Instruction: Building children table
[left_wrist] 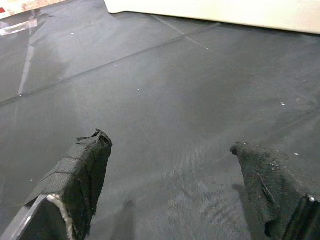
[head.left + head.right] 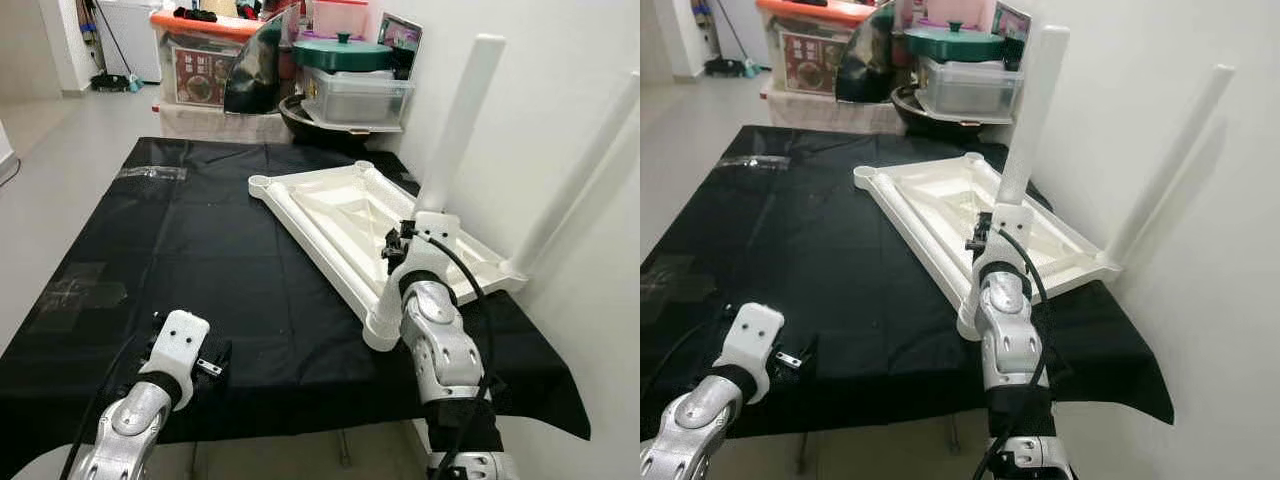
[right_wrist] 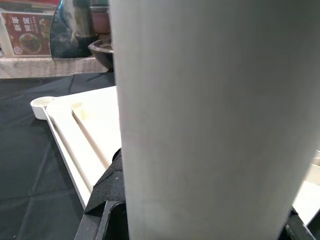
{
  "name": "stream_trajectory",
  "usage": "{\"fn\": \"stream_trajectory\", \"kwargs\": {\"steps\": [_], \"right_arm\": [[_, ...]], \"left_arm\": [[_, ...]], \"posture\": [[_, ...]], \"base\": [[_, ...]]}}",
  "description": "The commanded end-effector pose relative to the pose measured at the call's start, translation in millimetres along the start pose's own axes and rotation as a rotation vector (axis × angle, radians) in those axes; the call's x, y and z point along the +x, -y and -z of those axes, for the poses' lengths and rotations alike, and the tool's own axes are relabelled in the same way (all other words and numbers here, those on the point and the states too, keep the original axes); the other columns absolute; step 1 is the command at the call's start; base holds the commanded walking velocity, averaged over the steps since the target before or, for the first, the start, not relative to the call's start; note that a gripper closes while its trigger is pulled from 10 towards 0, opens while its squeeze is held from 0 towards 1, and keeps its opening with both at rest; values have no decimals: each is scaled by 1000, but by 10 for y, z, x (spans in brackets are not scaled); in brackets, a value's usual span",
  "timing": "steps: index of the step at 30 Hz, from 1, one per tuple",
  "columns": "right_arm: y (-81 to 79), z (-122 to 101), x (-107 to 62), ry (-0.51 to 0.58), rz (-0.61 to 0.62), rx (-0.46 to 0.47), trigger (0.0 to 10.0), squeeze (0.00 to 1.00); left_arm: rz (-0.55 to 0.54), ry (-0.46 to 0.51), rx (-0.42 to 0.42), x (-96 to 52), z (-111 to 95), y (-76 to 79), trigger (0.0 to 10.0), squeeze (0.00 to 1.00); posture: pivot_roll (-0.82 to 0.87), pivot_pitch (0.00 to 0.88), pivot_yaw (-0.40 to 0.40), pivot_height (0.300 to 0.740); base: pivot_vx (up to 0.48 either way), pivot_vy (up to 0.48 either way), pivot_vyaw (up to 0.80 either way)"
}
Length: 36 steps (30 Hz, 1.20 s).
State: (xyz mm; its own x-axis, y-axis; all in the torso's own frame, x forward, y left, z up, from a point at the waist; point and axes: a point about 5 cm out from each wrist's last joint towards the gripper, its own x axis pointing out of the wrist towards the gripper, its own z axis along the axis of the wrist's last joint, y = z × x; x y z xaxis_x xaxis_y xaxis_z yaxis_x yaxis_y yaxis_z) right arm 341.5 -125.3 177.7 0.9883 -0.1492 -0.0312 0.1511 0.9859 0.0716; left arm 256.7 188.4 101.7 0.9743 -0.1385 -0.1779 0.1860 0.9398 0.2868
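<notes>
The right tool grips a white leg near its lower end and holds it upright on the upturned tabletop; in the right wrist view the leg stands between the black fingers, clamped close. The tabletop lies underside-up on a black cloth that covers the table, its ribs and corner sockets facing the ceiling. One leg already stands in the corner socket next to the wall, leaning slightly along it. The two far sockets are bare. The held leg stands in the near corner socket. The left tool rests low over the cloth near the table's front edge, well apart from the tabletop, its fingers spread wide with nothing between them. By this showing the build is at an early stage: one leg fitted, a second in hand, two sockets waiting, and the piece still to be turned onto its feet. Beyond the table, storage boxes and a green-lidded pot are stacked against the wall.
</notes>
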Motion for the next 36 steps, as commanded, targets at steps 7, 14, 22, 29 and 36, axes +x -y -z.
{"fn": "stream_trajectory", "kwargs": {"steps": [7,14,22,29,36], "right_arm": [[-17,19,-92,-64,91,51,10000,1000],[57,-99,-100,-48,109,64,10000,1000],[38,-356,-127,10,-132,132,10000,0],[54,-513,-118,61,-461,48,10000,0],[248,-468,61,38,-832,-129,10000,0]], "left_arm": [[1,-16,6,19,52,-9,10000,0],[11,-17,20,52,47,-13,10000,0],[21,-13,30,60,41,-4,10000,0],[25,-13,36,68,46,-3,10000,0],[28,-7,39,83,37,6,10000,0]], "posture": [[127,0,-106,740],[115,0,-94,740],[104,0,-83,740],[97,0,-79,740],[102,0,-88,740]], "base": [[0,0,0],[0,0,0],[0,0,0],[0,0,0],[0,0,0]]}}
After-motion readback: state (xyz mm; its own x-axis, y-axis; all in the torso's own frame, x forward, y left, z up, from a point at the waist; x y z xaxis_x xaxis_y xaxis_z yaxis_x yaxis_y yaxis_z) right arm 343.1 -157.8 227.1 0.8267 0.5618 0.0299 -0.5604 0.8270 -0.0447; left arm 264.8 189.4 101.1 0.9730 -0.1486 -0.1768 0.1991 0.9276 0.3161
